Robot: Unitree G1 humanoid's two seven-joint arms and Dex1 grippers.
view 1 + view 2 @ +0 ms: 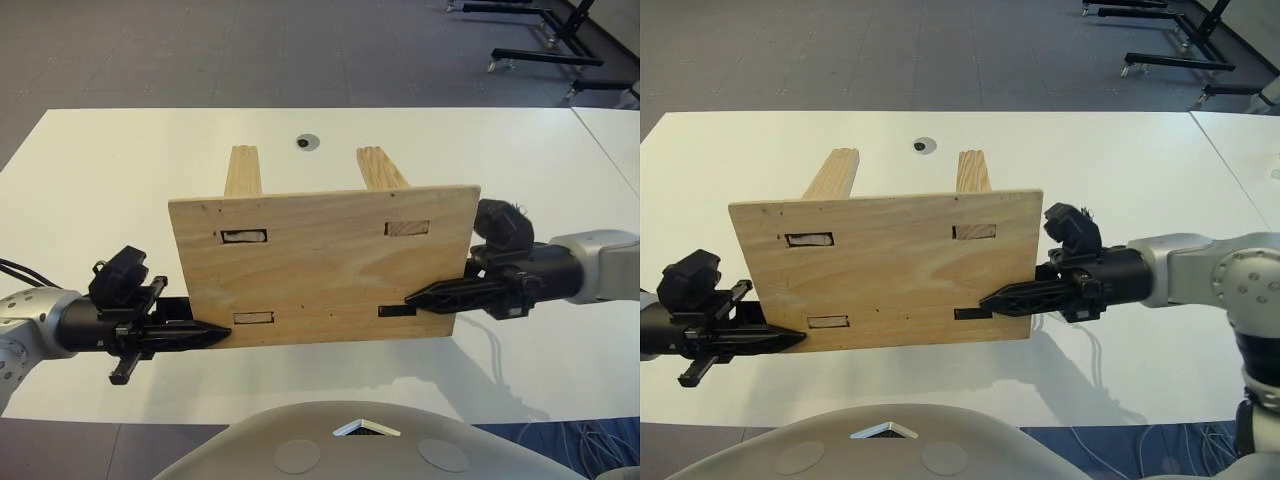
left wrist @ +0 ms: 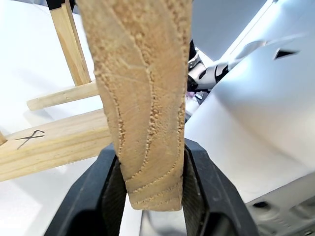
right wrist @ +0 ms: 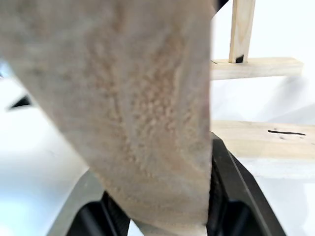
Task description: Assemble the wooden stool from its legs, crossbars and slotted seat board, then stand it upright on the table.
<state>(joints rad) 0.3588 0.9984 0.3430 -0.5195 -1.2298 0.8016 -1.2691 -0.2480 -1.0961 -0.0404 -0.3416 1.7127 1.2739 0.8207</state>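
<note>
Four rectangular slots show in the pale plywood seat board (image 1: 330, 265), which is held up off the table in the middle of the frame, its broad face tipped toward the camera. Wood ends sit in at least the upper slots. Two light wooden legs (image 1: 243, 170) rise past its top edge toward the upper centre. The wrist views show a thin pale crossbar (image 2: 59, 96) joining the legs behind the board. Whether the leg ends rest on the surface I cannot tell.

At lower left the black left tool (image 1: 215, 333) is clenched on the board's lower left edge. At centre right the black right tool (image 1: 420, 296) grips the lower right edge by a slot. The white worktop (image 1: 100, 180) lies beneath, with a small round grommet (image 1: 306, 142) at upper centre and black wheeled frames (image 1: 545, 55) on the grey floor at upper right.

Both grips sit low on opposite edges, so the board could pivot between the pads as the stool is turned. Uneven pull from the two arms might also lever it off its pegs, and the legs may skid on the smooth surface.
</note>
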